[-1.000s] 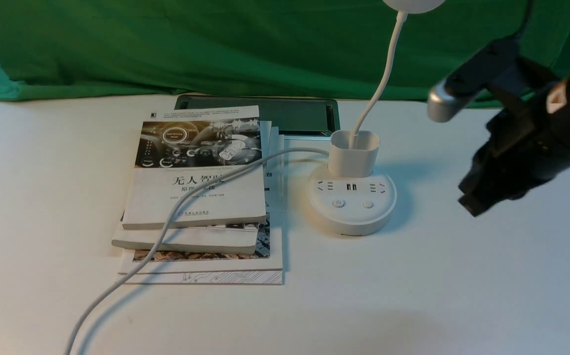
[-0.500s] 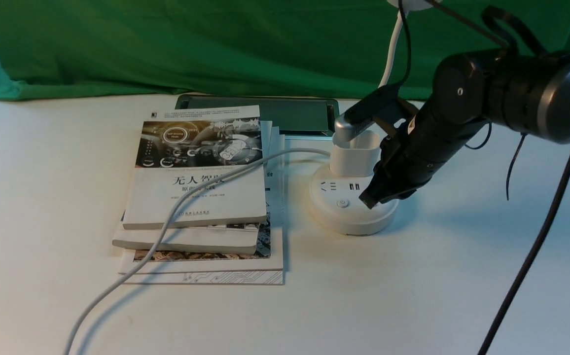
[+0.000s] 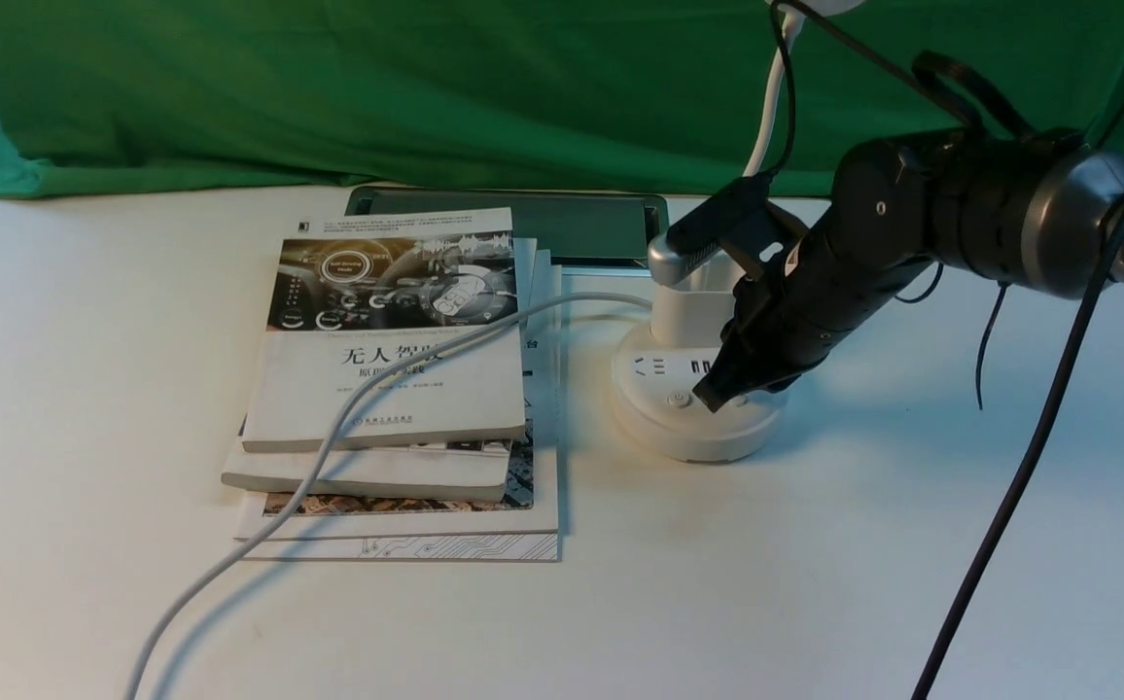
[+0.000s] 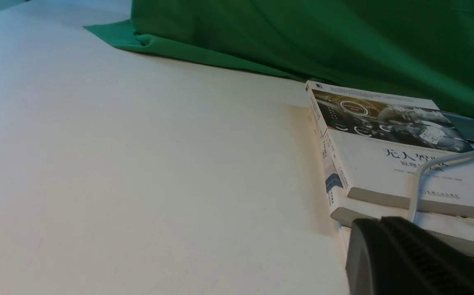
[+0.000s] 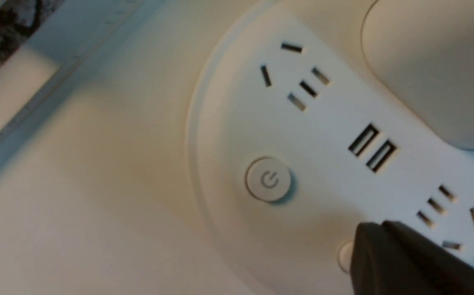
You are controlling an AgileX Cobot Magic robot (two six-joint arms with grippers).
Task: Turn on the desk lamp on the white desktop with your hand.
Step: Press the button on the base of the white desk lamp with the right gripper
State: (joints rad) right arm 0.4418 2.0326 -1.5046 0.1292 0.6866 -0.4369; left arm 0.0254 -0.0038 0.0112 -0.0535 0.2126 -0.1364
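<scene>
The desk lamp's round white base [image 3: 664,437] stands on the white desktop [image 3: 815,583], with its cup holder [image 3: 684,306] and thin neck [image 3: 768,107]. The head is cut off at the top edge. My right gripper [image 3: 708,397] is shut, and its tip rests on the base, just right of the power-symbol button [image 3: 677,399]. In the right wrist view the shut tip [image 5: 368,235] covers most of the second button [image 5: 345,256], and the power-symbol button [image 5: 268,179] is uncovered. My left gripper [image 4: 368,225] is shut and empty, low over the desktop [image 4: 138,164] beside the books.
A stack of books [image 3: 387,389] lies left of the lamp, and a loose white cable [image 3: 329,457] runs over it to the front edge. A dark flat panel [image 3: 562,224] lies behind the books. Green cloth [image 3: 426,87] hangs at the back. A black cable [image 3: 1009,506] hangs from my right arm.
My right arm has swung in from the right and come down onto the lamp base, its tip sliding a little left over the second button. The lamp has barely moved.
</scene>
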